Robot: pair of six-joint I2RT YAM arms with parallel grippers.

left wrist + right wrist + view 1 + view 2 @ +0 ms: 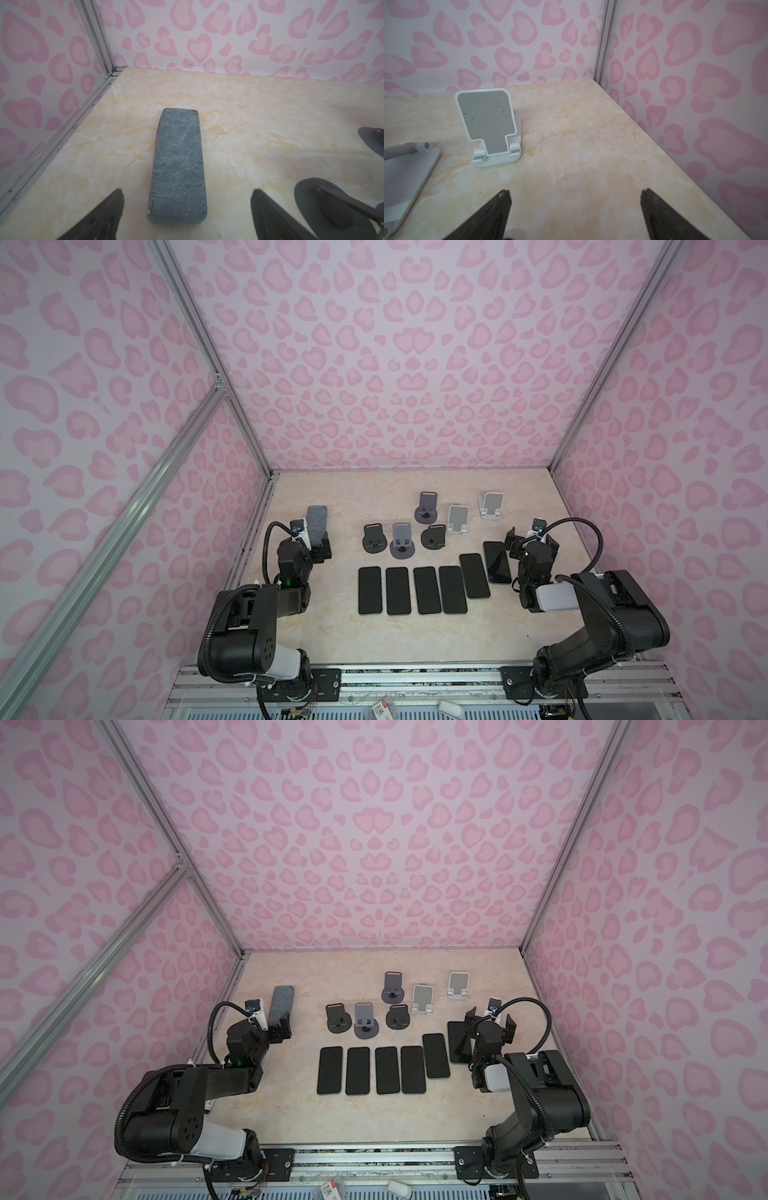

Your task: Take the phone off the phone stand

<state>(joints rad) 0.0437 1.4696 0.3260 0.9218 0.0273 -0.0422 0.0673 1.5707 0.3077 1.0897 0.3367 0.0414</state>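
Pink heart-print walls (395, 344) | beige marble tabletop (332, 639) | left claw (187, 190) released | right claw (575, 190) released, empty

- Phone (456, 1046) at the right gripper (490, 1021): one long edge hidden behind the arm in the top right view.
- White stand (404, 176) outside a right finger: cut by the frame edge.
- Dark stand base (332, 209) outside the left gripper (187, 190) fingers: cut off, blurred.

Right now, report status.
Left gripper, right gripper open, nothing gripped. Six plastic phone stands bare; six black slab phones flat on table. Scuffed grey block between left jaws, untouched.
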